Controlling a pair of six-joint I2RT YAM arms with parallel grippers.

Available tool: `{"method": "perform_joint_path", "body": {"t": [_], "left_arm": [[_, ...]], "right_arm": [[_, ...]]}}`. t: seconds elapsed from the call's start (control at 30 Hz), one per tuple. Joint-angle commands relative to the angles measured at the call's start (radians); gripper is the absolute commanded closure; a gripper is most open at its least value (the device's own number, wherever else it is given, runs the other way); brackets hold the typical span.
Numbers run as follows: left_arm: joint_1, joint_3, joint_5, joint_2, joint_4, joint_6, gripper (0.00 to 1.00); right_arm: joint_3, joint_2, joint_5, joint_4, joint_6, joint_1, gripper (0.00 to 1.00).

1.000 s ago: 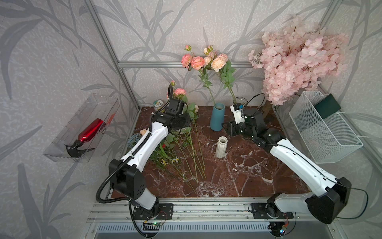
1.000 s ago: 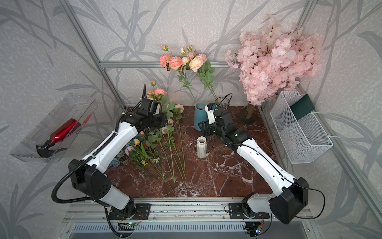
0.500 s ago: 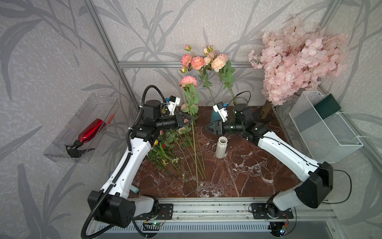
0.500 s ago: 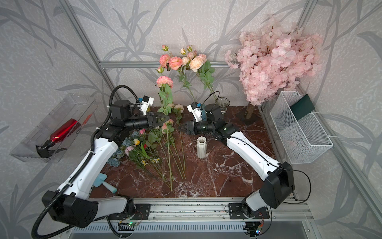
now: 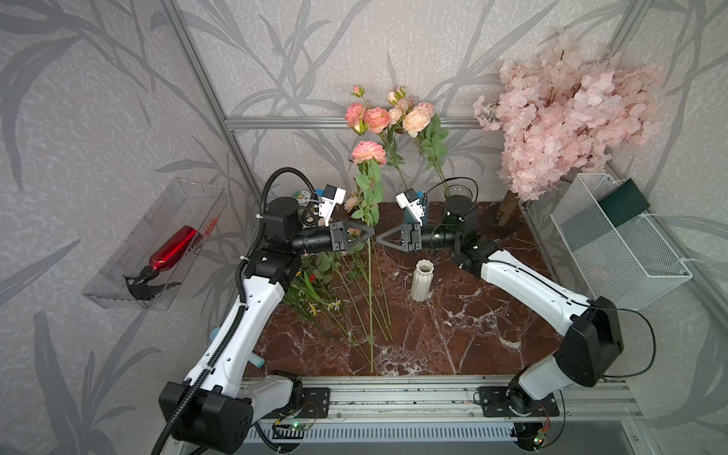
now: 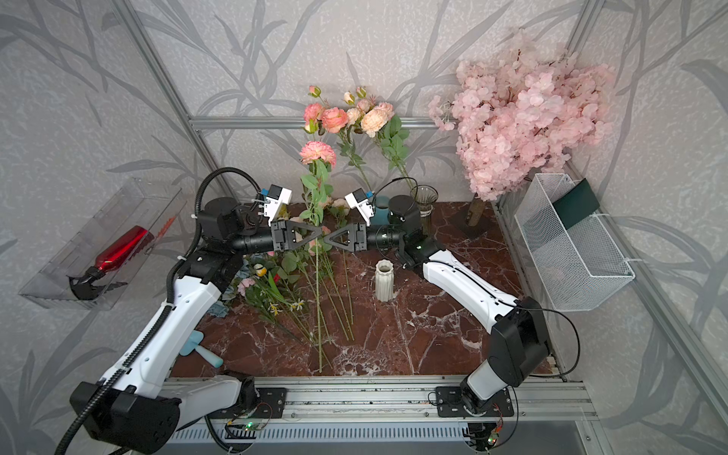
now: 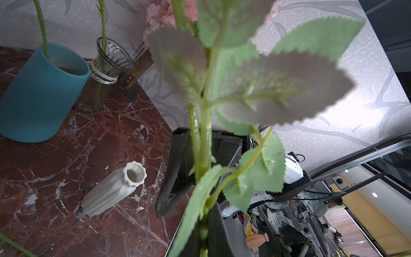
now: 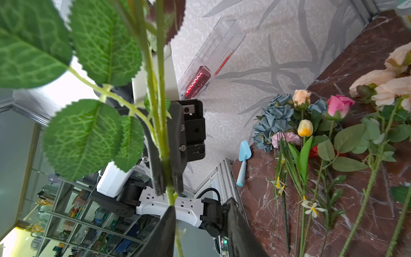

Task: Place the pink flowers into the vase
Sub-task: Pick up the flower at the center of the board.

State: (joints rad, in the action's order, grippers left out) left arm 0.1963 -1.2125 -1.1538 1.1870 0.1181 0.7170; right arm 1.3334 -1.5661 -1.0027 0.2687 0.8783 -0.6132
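A pink flower (image 5: 369, 185) stands upright in the air over the middle of the table (image 5: 453, 335). It has one full, ruffled salmon head, a long, thin green stem and saw-edged, veined fabric leaves. Whether its lower end touches the marble cannot be told. The left gripper (image 5: 372, 228) is clamped tight on the stem just under the leaves, and the right wrist view shows the dark fingers pinching it. The right gripper (image 5: 377, 238) faces it tip to tip with its jaws partly apart and holds nothing; the stem runs just beside one of its fingers (image 8: 164, 231). More pink flowers (image 5: 388, 114), from salmon to pale peach, rise from a smooth matte teal vase (image 7: 42, 95) and a ribbed glass vase (image 7: 104, 73) with a white band around its neck. Both vases stand at the back of the table. Loose stems (image 5: 378, 299) lie flat on the red-brown, white-veined marble beside a blue hydrangea (image 8: 275, 118) and a yellow tulip (image 8: 305, 128). An empty white fluted vase (image 5: 421, 281) stands near the grippers. A blossom tree (image 5: 563, 126) and a white wire basket (image 5: 614, 252) are at the side.
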Motion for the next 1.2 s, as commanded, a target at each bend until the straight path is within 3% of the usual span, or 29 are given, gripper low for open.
{"method": "perform_joint_path", "body": {"t": [0.0,0.47,0.9,1.17], "left_arm": [[-0.004,0.005,-0.017,-0.012,-0.055,0.003,1.0],[-0.018,0.011,-0.004,-0.001,-0.107,0.059,1.0],[-0.018,0.025,-0.014,-0.004,-0.127,0.075,1.0],[-0.018,0.021,-0.011,-0.004,-0.119,0.07,1.0]], "right_arm": [[0.001,-0.007,-0.043,0.09,0.039,-0.018,0.62],[0.025,-0.036,-0.051,0.115,0.031,-0.067,0.8],[0.041,-0.05,-0.04,0.154,0.034,-0.069,0.82],[0.032,-0.04,-0.044,0.159,0.02,-0.068,0.97]]}}
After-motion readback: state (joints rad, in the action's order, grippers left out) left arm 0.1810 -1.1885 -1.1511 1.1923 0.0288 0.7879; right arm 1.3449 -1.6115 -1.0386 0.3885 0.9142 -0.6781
